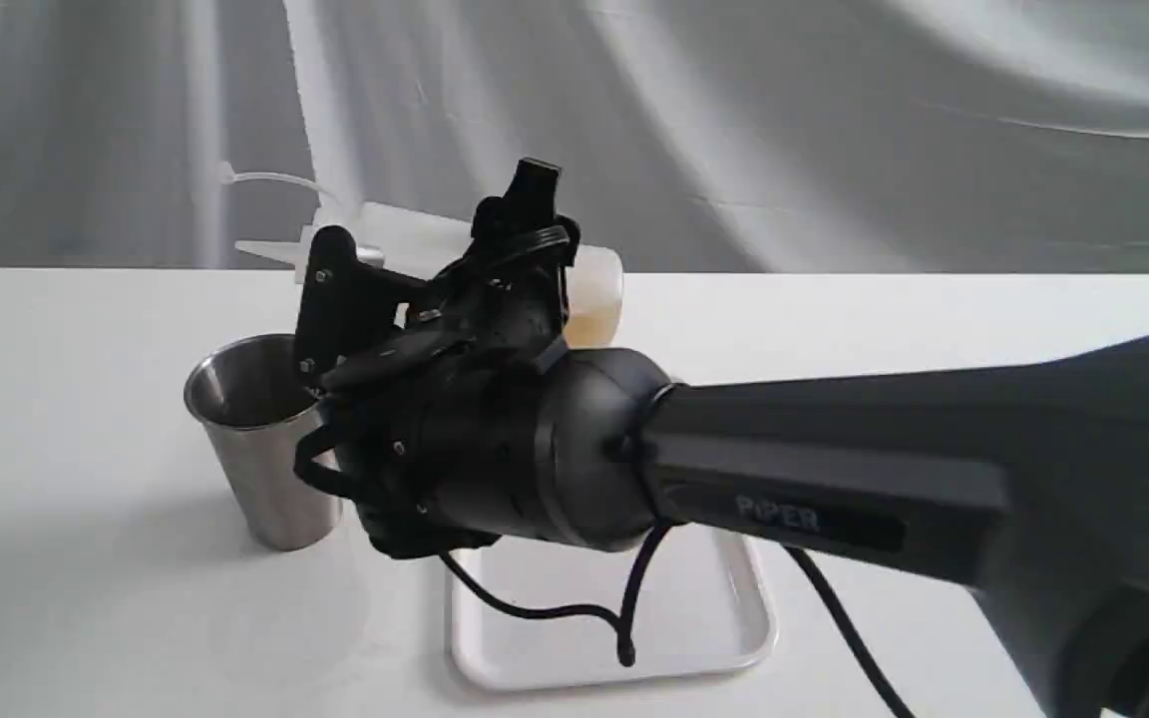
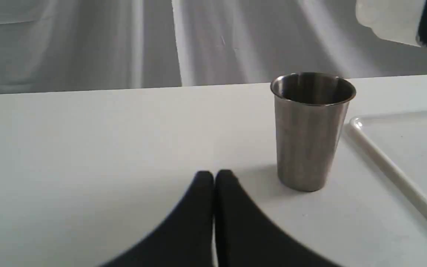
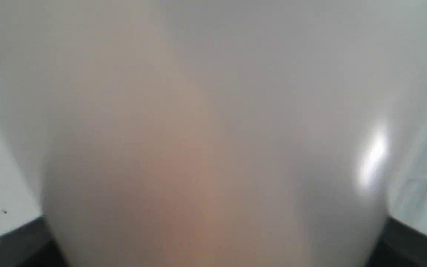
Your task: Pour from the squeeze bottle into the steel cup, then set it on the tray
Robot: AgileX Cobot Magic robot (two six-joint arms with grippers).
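Observation:
My right gripper (image 1: 435, 249) is shut on the squeeze bottle (image 1: 400, 239), holding it nearly on its side above the table. Its thin nozzle (image 1: 265, 251) points left and hangs over the steel cup (image 1: 255, 449); amber liquid shows near the bottle's base (image 1: 594, 299). No stream is visible. The bottle (image 3: 213, 148) fills the right wrist view as a blur. The cup (image 2: 310, 133) stands upright to the left of the white tray (image 1: 714, 628). My left gripper (image 2: 214, 178) is shut and empty, raised above the table, a short way from the cup.
The tray's rim (image 2: 391, 167) runs close beside the cup. A black cable (image 1: 555, 608) from the right arm droops over the tray. A grey draped cloth (image 1: 834, 120) closes off the back of the white table (image 1: 56, 558).

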